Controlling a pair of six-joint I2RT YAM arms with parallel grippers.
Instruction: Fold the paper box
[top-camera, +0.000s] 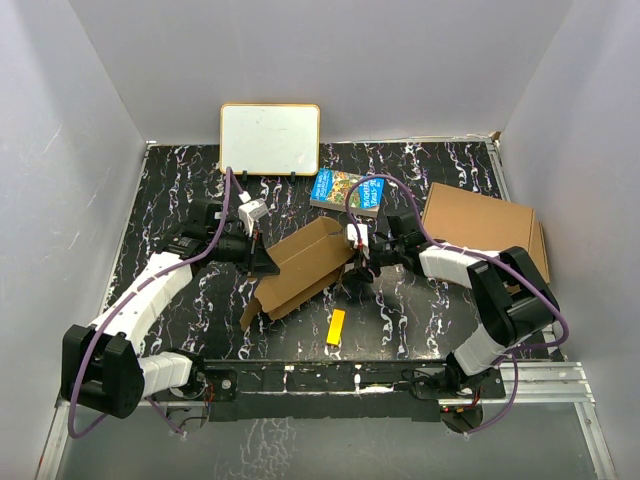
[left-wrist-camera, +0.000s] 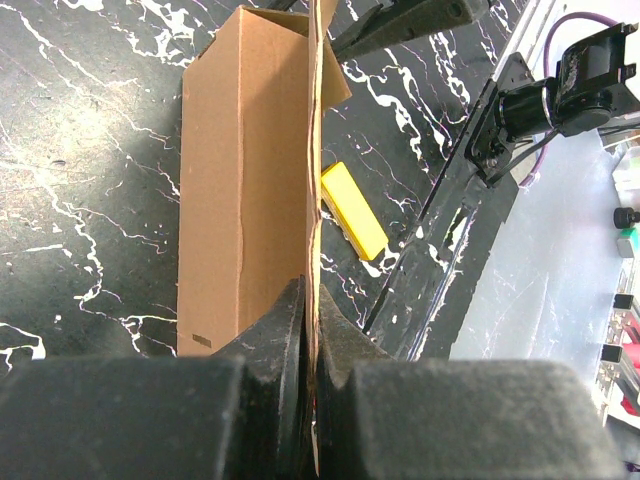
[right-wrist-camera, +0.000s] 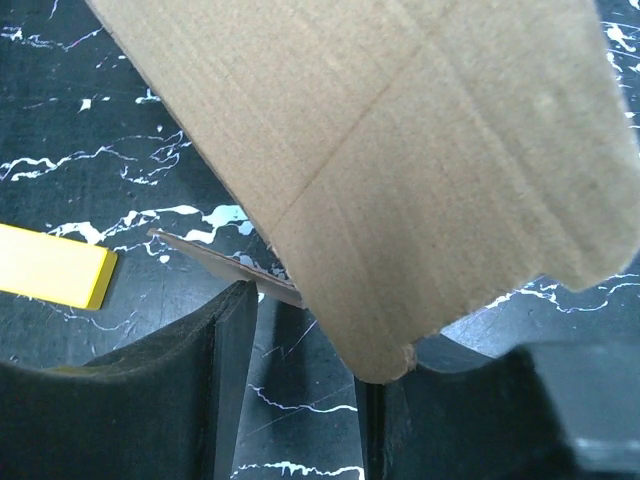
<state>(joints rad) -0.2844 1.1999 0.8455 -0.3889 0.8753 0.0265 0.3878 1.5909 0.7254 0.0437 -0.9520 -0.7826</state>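
Black table (top-camera: 180, 200) with white squiggles is the biggest thing, and it runs under both arms. Smaller is the paper box (top-camera: 305, 265). It is brown and half folded, and it lies in the middle of the table between the two grippers. One side wall stands up thin like a fin. The left gripper (left-wrist-camera: 312, 295) is pinched tight on the near end of that wall, with the cardboard squeezed between its black fingers. The right gripper (right-wrist-camera: 315, 340) is at the other end of the box. Its fingers are apart, and a rounded flap hangs down between them without being squeezed. Smallest is the yellow block (top-camera: 337, 327), lying on the table just beside the box, toward the arm bases.

I think the wall could bend or tear if the left gripper pulls hard, because it holds only a thin edge. The flap could slip out when the right fingers close, since only its tip is between them. The box might also slide and bump the yellow block.
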